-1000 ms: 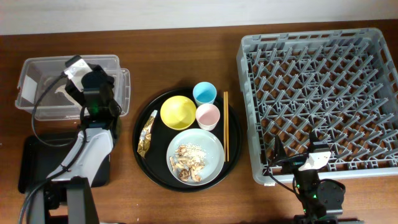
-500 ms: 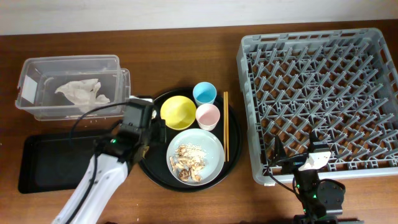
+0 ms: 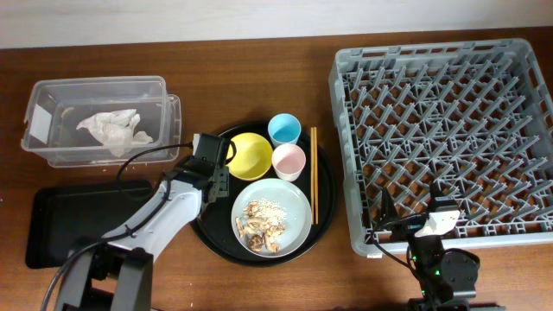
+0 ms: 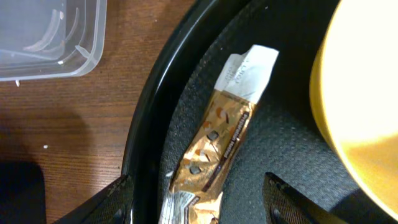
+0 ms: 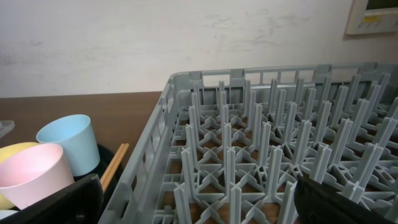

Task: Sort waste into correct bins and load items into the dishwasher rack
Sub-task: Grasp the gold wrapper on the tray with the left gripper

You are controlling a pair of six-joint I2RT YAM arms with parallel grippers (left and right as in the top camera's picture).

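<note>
My left gripper (image 3: 207,170) is open over the left side of the round black tray. In the left wrist view its fingers (image 4: 199,208) straddle the lower end of the brown-and-gold wrapper (image 4: 217,143), beside the yellow bowl (image 3: 249,155). The napkin (image 3: 111,128) lies in the clear box (image 3: 43,95). The plate (image 3: 296,200) holds food scraps (image 3: 262,220). The blue cup (image 3: 283,130), pink cup (image 3: 289,161) and chopsticks (image 3: 314,173) are on the round tray. My right gripper (image 3: 436,226) is open and empty at the rack's (image 3: 441,112) near edge.
The flat black tray (image 3: 52,233) lies at the front left, below the clear box. The round black tray (image 3: 216,246) sits mid-table between the box and the rack. The left arm's cable trails across the flat tray.
My left arm left the clear box, where the napkin now lies, and swung right and down to the wrapper on the round tray. The right arm has not moved.
</note>
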